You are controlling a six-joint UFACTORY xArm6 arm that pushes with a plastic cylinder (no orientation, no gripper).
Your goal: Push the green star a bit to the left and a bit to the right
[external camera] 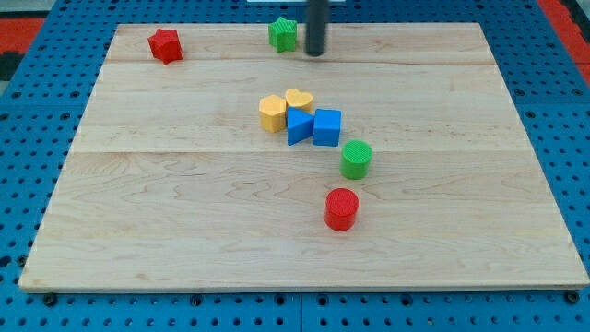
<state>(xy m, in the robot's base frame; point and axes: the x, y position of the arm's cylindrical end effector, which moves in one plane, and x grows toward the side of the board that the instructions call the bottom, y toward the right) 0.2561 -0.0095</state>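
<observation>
The green star sits near the top edge of the wooden board, a little left of centre. My tip is just to the star's right, very close to it; whether it touches cannot be told. The dark rod rises out of the view's top.
A red star lies at the top left. In the middle are a yellow hexagon, a yellow heart, a blue triangle and a blue cube, clustered together. A green cylinder and a red cylinder stand below them.
</observation>
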